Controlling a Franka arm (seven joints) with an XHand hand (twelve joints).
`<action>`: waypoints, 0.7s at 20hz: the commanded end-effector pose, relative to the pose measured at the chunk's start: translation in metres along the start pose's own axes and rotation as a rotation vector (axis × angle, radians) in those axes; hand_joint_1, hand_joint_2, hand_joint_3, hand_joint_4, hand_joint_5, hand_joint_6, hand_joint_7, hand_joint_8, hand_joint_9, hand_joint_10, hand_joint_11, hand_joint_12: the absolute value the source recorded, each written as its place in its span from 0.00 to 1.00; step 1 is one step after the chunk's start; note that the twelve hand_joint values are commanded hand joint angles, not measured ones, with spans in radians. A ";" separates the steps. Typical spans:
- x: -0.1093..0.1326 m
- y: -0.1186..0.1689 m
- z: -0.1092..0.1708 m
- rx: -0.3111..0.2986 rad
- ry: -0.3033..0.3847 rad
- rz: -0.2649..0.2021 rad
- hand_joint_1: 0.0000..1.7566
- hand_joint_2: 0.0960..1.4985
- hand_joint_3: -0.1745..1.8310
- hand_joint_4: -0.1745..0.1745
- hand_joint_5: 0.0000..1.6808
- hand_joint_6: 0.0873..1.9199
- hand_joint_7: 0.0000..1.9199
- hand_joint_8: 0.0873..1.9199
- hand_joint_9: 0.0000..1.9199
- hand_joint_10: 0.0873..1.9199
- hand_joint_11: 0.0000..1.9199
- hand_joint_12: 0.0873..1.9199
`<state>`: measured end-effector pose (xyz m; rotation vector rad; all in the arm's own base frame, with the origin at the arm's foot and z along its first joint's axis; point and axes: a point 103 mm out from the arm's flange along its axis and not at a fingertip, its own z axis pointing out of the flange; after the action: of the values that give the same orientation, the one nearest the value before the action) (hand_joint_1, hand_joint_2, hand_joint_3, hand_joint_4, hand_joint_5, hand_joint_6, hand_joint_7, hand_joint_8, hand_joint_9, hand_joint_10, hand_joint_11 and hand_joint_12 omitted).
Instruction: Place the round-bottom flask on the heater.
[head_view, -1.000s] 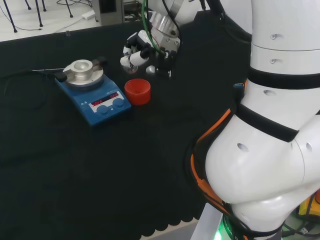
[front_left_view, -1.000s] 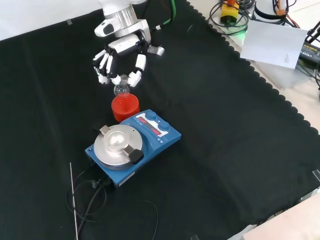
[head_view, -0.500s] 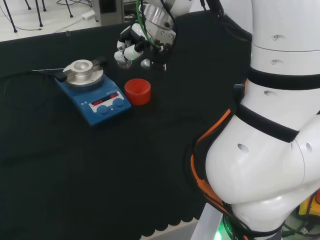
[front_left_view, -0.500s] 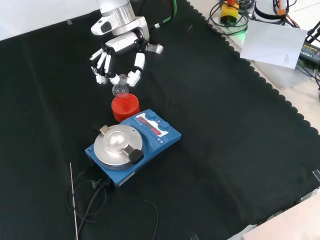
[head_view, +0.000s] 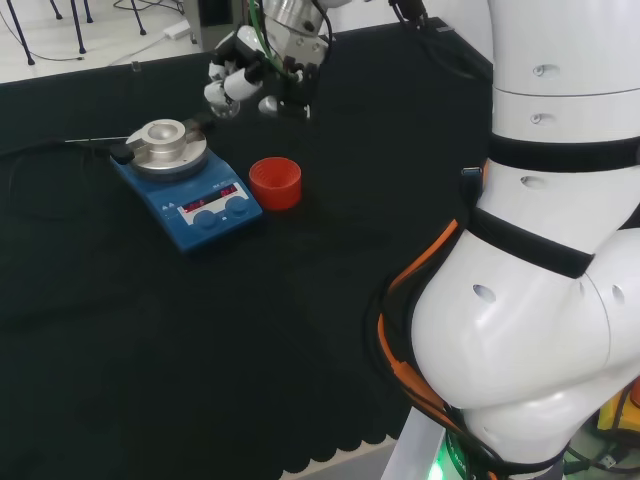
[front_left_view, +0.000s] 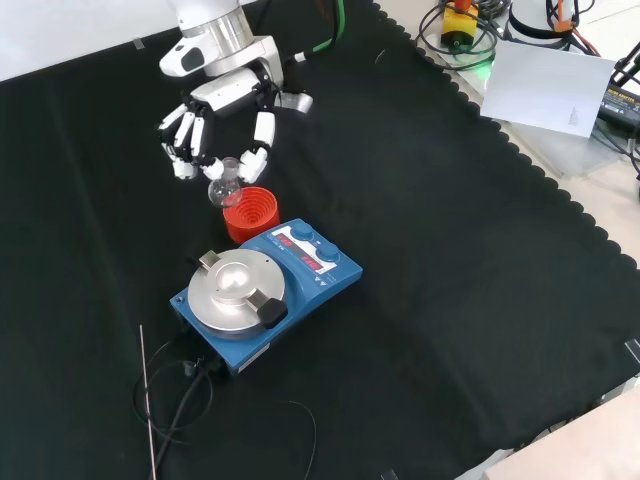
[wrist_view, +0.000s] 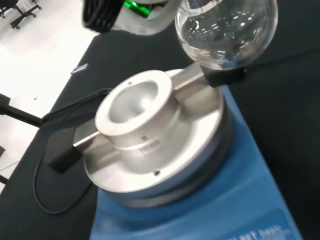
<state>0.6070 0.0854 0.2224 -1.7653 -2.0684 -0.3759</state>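
Hand (front_left_view: 222, 112) pinching clear round-bottom flask (front_left_view: 222, 186) by its neck — aloft beside red stand (front_left_view: 251, 213), near heater (front_left_view: 262, 290).

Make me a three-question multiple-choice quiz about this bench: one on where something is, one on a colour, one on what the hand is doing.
1. In the front view, where is the red stand?
A. just above the blue heater
B. at the cloth's bottom edge
C. on the heater's metal top

2. What colour is the heater's body?
A. green
B. blue
C. yellow

3. What state is the hand in?
A. open and flat on the cloth
B. curled, holding nothing
C. holding the glass flask

Answers: 1 A, the red stand sits beside the heater, toward the arm. 2 B, its casing is blue. 3 C, the hand has its fingers round the flask, clear of the stand.
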 end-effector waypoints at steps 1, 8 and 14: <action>0.035 0.024 0.016 0.061 -0.012 -0.049 0.60 0.48 0.39 1.00 0.64 0.50 0.29 0.25 0.37 0.23 0.09 0.68; 0.060 0.041 0.034 0.097 -0.014 -0.096 0.60 0.48 0.40 1.00 0.64 0.50 0.29 0.25 0.37 0.23 0.09 0.68; 0.078 0.047 0.051 0.128 -0.020 -0.120 0.60 0.48 0.40 1.00 0.64 0.50 0.29 0.25 0.37 0.23 0.10 0.68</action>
<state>0.6418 0.1607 0.2177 -1.6260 -2.1539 -0.2966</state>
